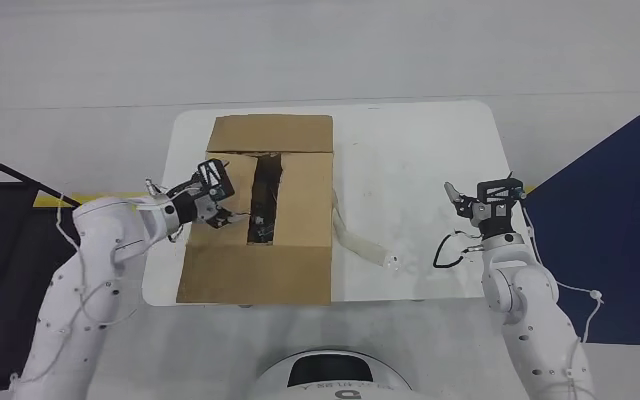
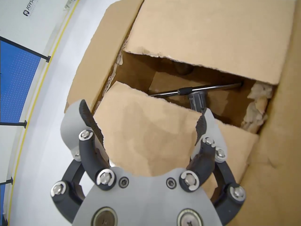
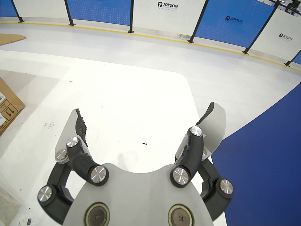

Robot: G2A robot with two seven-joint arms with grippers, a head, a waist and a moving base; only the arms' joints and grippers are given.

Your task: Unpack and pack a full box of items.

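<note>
Both arms (image 1: pixel 100 250) are glossy white shells from what I see, with thin white cables strung along them and a black cable (image 1: pixel 445 255) looped near the right pincer (image 3: pixel 145 110). Left pincer (image 2: pixel 144 111) has the same build: grey plates, black links, silver pins, black textured pads (image 2: pixel 88 116), two cross-head screws.

"How many boxes did you have?"

"One cardboard box (image 1: pixel 300 215), standing on one table (image 1: pixel 420 150)."

"And flaps?"

"I counted four flaps (image 1: pixel 270 133). Two were folded out away from the box and two lay over the box's opening."

"Anything inside the box?"

"Through the gap I made out one metal rod (image 2: pixel 211 88) with a dark handle, and one wad of crumpled paper (image 2: pixel 256 109)."

"Outside the box?"

"One long white piece (image 1: pixel 358 243) lay beside the box. I also had two grippers of my own, the left gripper (image 2: pixel 144 109) and the right gripper (image 3: pixel 144 109)."
</note>
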